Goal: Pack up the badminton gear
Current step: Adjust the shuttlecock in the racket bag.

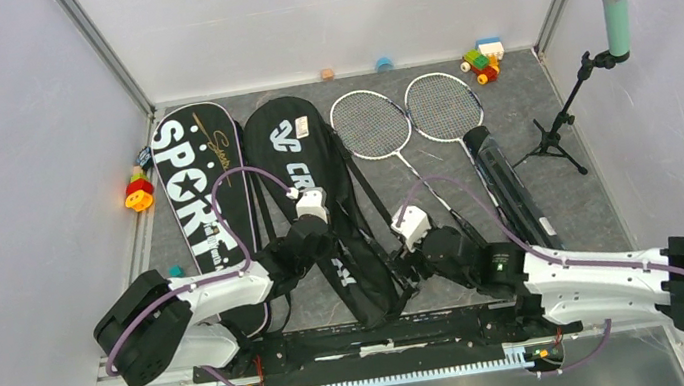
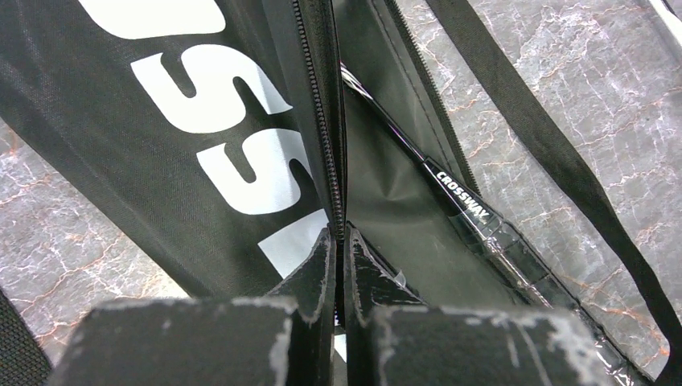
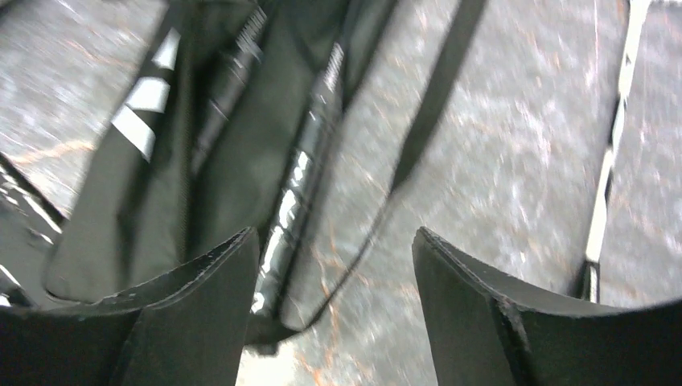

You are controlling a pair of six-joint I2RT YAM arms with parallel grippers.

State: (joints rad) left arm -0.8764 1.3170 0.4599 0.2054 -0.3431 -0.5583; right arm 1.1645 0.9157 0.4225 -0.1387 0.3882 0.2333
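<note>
— What are our left jaws doing?
— They are clenching on the zipper edge of the Crossway bag (image 1: 284,151), which is lying mid-table (image 1: 601,197), just beside the Sport bag (image 1: 199,173).
— And our right jaws?
— They are standing wide apart, gripping nothing, hanging over the near end of that same bag. Our view there is blurring.
— Are we seeing anything inside?
— The bagged racket (image 2: 470,217) is lying in the opened bag, its handle wrapped in clear film. A second racket (image 1: 371,123) and a third racket (image 1: 444,106) are lying to the right, heads side by side, with the black tube (image 1: 509,185) resting just beside them.
</note>
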